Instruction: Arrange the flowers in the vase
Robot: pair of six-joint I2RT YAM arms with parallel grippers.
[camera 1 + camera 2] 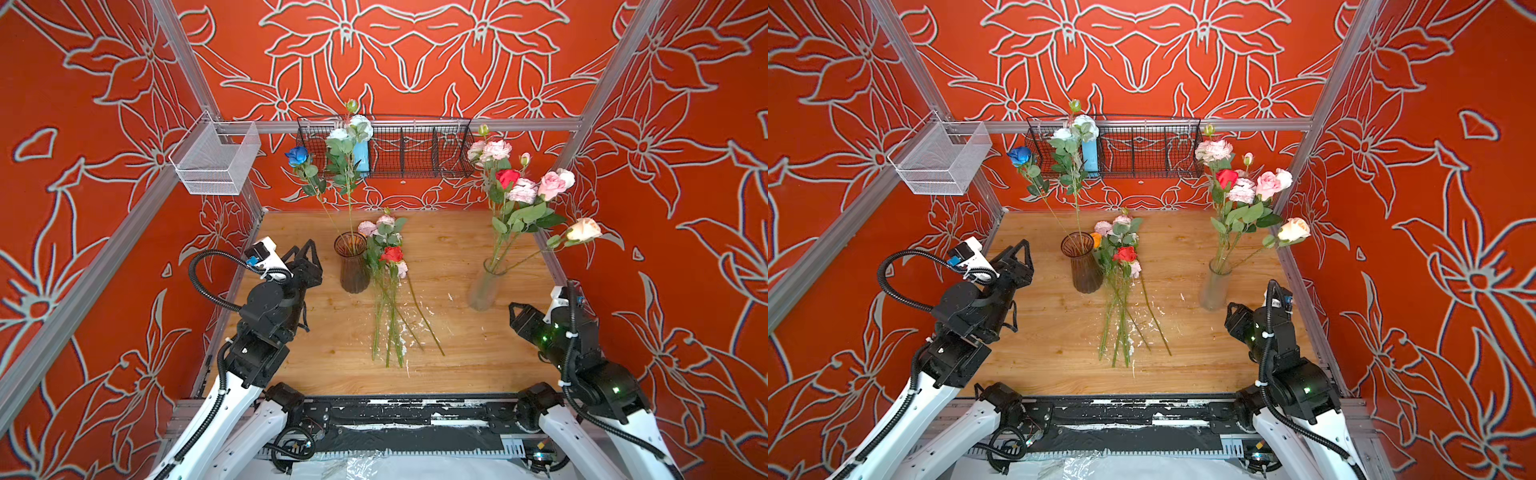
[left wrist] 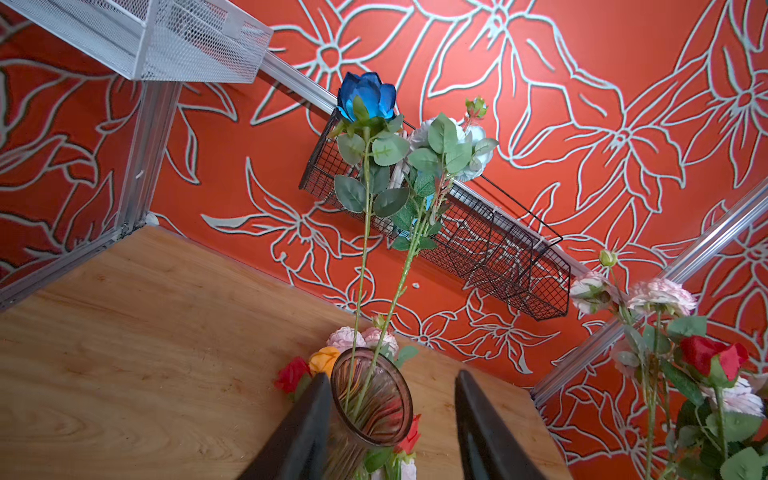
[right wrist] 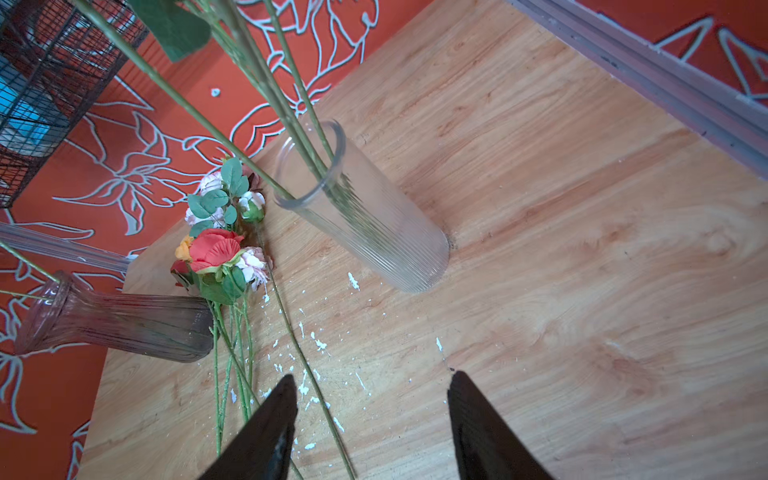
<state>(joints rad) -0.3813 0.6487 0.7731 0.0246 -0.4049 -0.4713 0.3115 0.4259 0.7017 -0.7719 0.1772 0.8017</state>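
Right now I take the brown vase as my marker: it stands upright on the wooden table with two stems in it, a blue rose leaning out to its left and a white peony stem rising almost straight above it. Just left of it hangs my left gripper, its fingers spread and holding nothing. The left wrist view shows the vase's mouth between them, and both top views show a gap between fingertips and glass. Just right of the vase the loose flowers lie flat in a bunch, pink, red and orange heads nearest its side and stems trailing toward the arms' bases. Well right of it a clear vase holds a spray of pink, white and red blooms. Far right of the brown vase my right gripper hovers over bare tabletop flecked white, fingers parted and empty. Behind the brown vase, on the wall, a black wire basket holds a pale blue box; any label on it is too small for me to read.
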